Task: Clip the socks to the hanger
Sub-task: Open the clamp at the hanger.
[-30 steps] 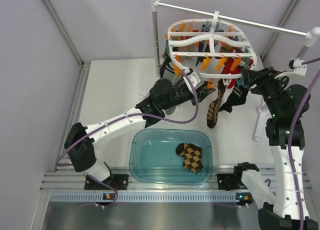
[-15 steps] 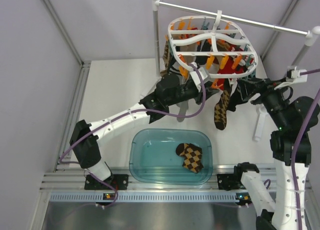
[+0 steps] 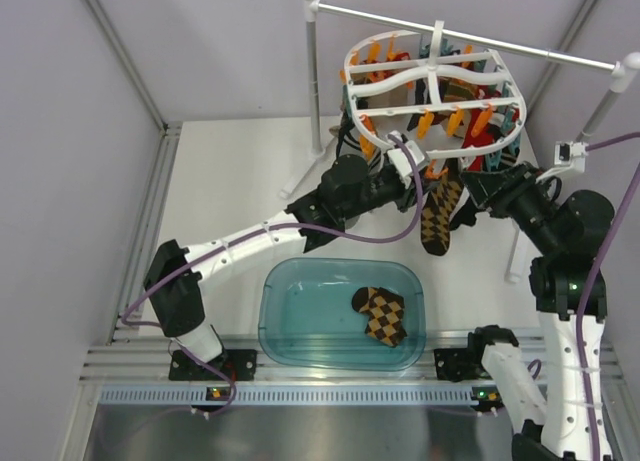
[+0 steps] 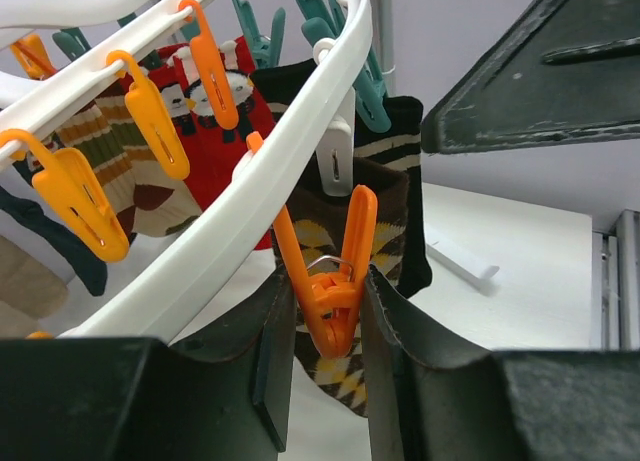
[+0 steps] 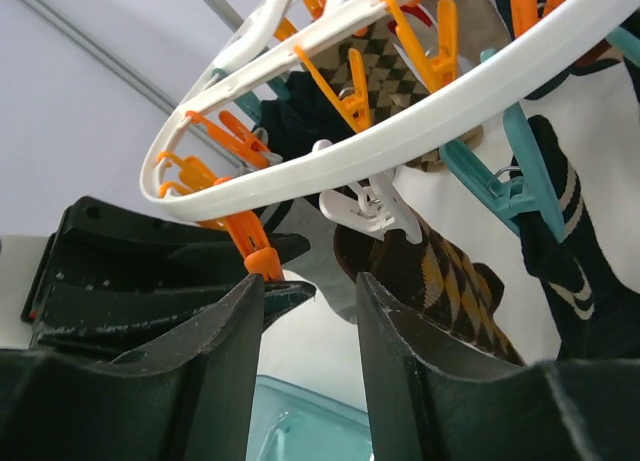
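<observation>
- While the loose sock point(image 3: 380, 314) lies crumpled in the teal tub point(image 3: 300, 281) nearest the arm bases, it waits out of the way. Half the task looks undone.
- Past the tub, above the white surface point(image 3: 230, 171), the left tool point(image 4: 326, 309) is closed narrowly on an orange clip point(image 4: 331, 297), pinching it from both sides, probably to work its mouth for a sock.
- Just behind that clip dangles the hung sock point(image 3: 438, 221), brown-and-mustard check, under a white clip point(image 4: 335, 166). Whether that clip actually grips it I cannot tell.
- Just beside it, the right tool point(image 5: 308, 281) has its fingers parted with nothing between them — placed, I judge, to steady or feed the sock.
- Farthest back, the hanger point(image 4: 190, 246) hangs by its hook from the rod point(image 3: 540, 49), which keeps the clips within both arms' reach.
</observation>
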